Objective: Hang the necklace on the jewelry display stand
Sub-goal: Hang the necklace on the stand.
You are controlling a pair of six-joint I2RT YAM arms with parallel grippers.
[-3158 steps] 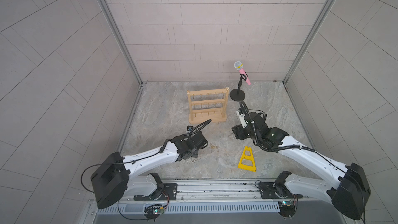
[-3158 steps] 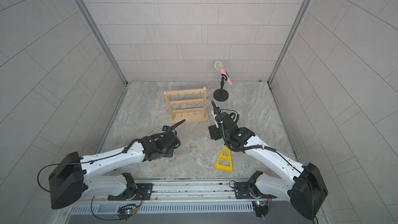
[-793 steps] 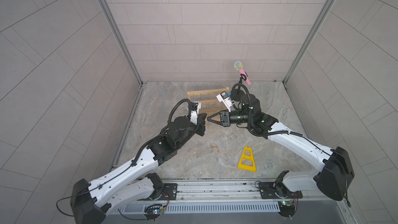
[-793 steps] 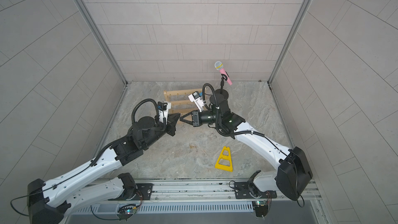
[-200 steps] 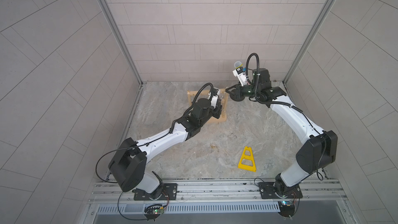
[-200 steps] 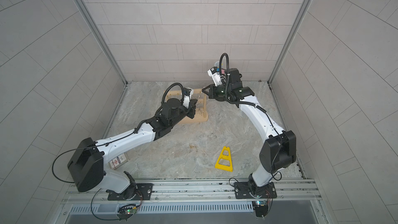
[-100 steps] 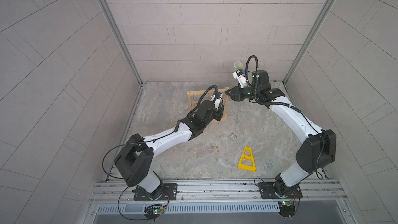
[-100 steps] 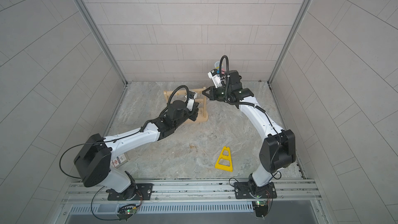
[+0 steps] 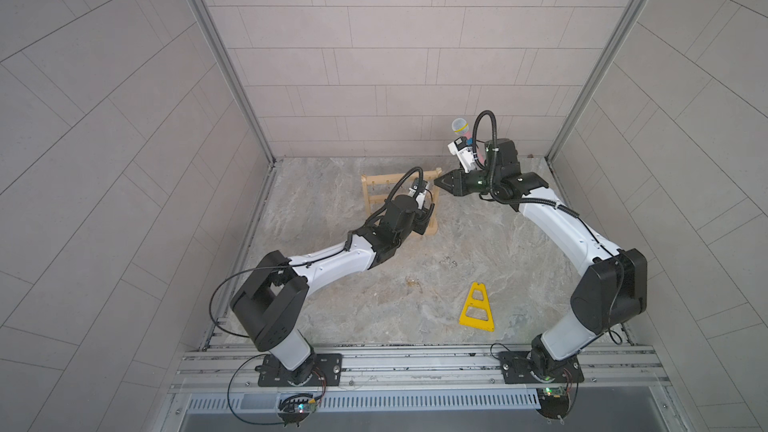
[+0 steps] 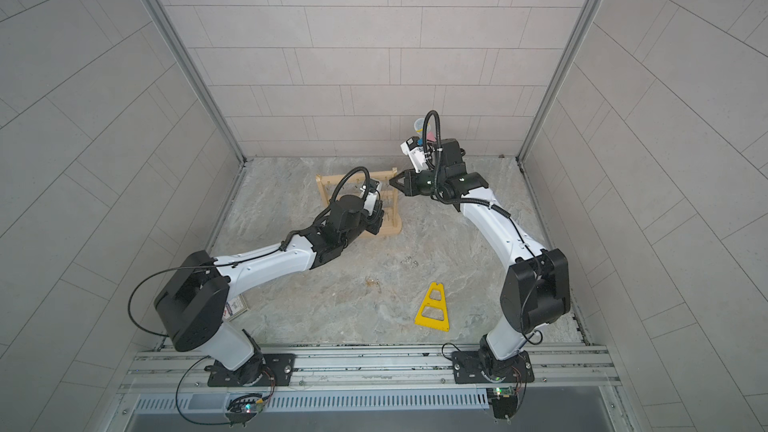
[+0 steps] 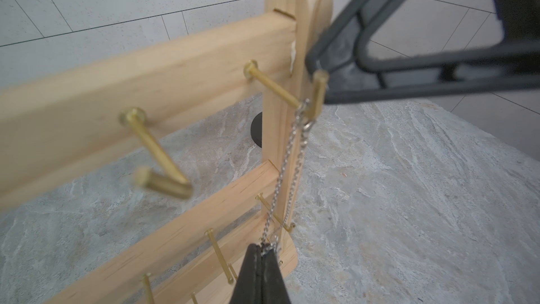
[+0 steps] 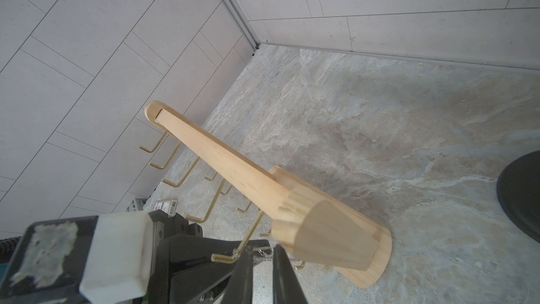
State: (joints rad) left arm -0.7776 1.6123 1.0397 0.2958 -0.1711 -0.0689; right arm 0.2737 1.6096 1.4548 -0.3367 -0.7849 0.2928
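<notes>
Judging the task close to finished. Can see the silver chain necklace (image 11: 293, 159) already looped over the rightmost gold hook (image 11: 309, 103) on the top bar (image 11: 146, 77) of the jewelry display stand (image 11: 190, 223), with both strands down in front of the right post (image 11: 292, 10). Reading the stand (image 9: 374, 197) as upright at the far middle of the stone-patterned table (image 9: 415, 268), just left of the microphone (image 9: 459, 125). Left to do, probably: letting go at both ends, drawing both arms clear without dragging the chain off the hook, and leaving it to hang free.

Finding the left gripper (image 11: 261, 248) clamped tight on the lower end of the chain, low on the near side of the stand, with the strands drawn fairly straight up to the hook. Finding the right gripper (image 12: 261, 254) up at the hook itself, reaching in from the right, jaws parted by only a sliver, with a bit of chain across that gap, seemingly loose rather than pinched, though hard to call for certain. Touching the hook's tip or merely just beside it: cannot tell.
</notes>
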